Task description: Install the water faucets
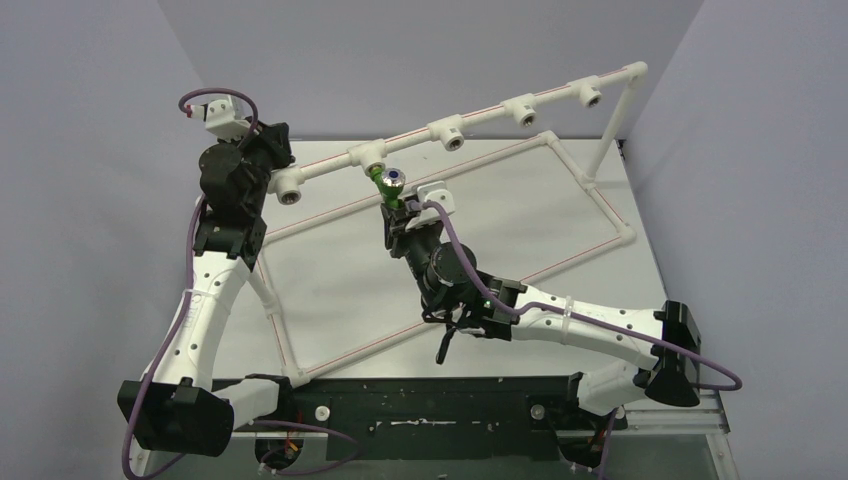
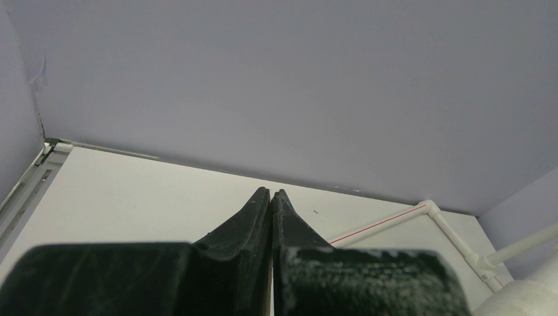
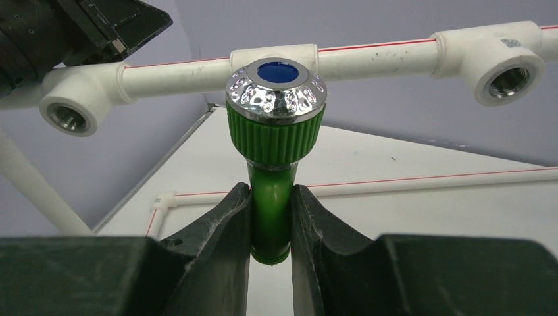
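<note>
A bright-green water faucet [image 1: 384, 184] with a chrome, blue-centred cap [image 3: 276, 89] is held by its green stem in my right gripper [image 3: 271, 191], which is shut on it. It hangs just in front of and below the second tee fitting [image 1: 372, 157] of the raised white pipe rail [image 3: 381, 56]. The faucet's threaded end is hidden. My left gripper [image 2: 272, 192] is shut with nothing between its fingers. It hovers at the rail's left end [image 1: 278, 150], above the leftmost tee [image 1: 288, 191], and points toward the back wall.
The rail carries several open tee fittings [image 1: 452, 133] toward the right, ending in an upright post [image 1: 612, 125]. A white pipe frame with red lines [image 1: 590, 190] lies flat on the table. Grey walls close in the back and sides.
</note>
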Controlling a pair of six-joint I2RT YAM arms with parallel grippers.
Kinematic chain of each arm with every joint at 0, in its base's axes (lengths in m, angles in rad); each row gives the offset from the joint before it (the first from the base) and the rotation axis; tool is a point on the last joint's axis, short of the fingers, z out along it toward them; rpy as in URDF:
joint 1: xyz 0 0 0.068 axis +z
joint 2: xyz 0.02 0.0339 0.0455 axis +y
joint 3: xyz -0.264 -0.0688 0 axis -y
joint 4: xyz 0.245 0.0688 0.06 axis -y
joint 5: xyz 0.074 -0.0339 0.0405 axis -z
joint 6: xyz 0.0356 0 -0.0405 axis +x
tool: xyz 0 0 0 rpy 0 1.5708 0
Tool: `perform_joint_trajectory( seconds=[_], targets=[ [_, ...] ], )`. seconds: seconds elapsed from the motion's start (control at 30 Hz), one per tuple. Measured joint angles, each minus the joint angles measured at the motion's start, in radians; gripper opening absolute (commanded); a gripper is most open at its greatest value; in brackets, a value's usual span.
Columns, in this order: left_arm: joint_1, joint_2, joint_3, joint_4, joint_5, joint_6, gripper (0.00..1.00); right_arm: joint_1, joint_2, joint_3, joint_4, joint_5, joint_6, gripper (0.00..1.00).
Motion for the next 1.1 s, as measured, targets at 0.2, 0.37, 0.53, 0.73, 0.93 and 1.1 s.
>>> perform_joint_trajectory(
  seconds=[0.2, 0.37, 0.53, 0.73, 0.93, 1.1],
  targets=[
    [0.001, -0.002, -0.002, 0.004, 0.0, -0.002, 0.0, -0.015, -0.011, -0.014, 0.0, -0.01, 0.148, 0.0],
    [0.001, -0.002, -0.004, 0.009, 0.0, -0.003, 0.0, -0.028, -0.025, -0.028, -0.002, -0.022, 0.267, 0.0],
    [0.002, -0.002, -0.006, 0.013, 0.0, -0.003, 0.0, -0.034, -0.029, -0.032, -0.007, -0.022, 0.375, 0.0],
    [0.006, -0.003, -0.009, 0.017, 0.0, -0.006, 0.0, -0.039, -0.032, -0.041, -0.009, -0.017, 0.507, 0.0],
    [0.015, -0.005, -0.012, 0.016, 0.0, -0.005, 0.0, -0.041, -0.032, -0.046, -0.014, 0.002, 0.662, 0.0],
    [0.015, -0.007, -0.013, 0.017, 0.0, -0.005, 0.0, -0.041, -0.033, -0.047, -0.032, 0.017, 0.798, 0.0]
  ],
)
